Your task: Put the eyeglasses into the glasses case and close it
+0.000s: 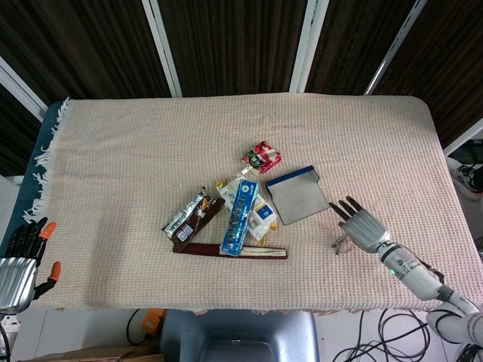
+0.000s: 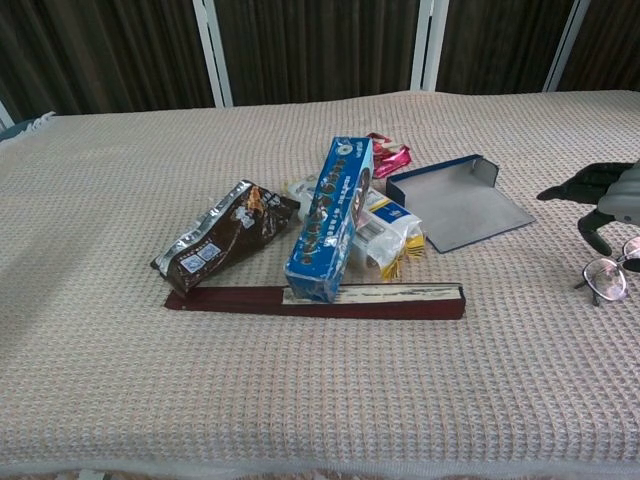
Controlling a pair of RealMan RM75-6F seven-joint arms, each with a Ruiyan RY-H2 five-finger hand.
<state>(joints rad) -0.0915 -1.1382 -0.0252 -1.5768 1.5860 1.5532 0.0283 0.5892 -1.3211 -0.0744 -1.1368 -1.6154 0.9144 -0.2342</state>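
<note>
The right hand (image 1: pixel 359 225) hovers with fingers spread wide and holds nothing. The eyeglasses (image 1: pixel 343 243) lie on the tablecloth (image 1: pixel 113 166) directly beneath the hand's thumb side, partly covered by it in the head view. The glasses case (image 1: pixel 297 196) lies open ahead of the fingertips and toward the robot's left, apart from the hand.

The chest view shows the right hand (image 2: pixel 605 195) at the frame's right edge, with only one lens of the eyeglasses (image 2: pixel 607 277) fully visible. It also shows the raised blue rim of the glasses case (image 2: pixel 455 201) standing above its grey inner face. The head view alone shows the left hand (image 1: pixel 21 260), off the table's near left corner, fingers extended and apart, holding nothing.

A pile of snack packets (image 1: pixel 226 211) and a dark red box (image 1: pixel 230 251) lie beyond the case, further toward the robot's left. Bare cloth extends from the right hand to the table's right and near edges.
</note>
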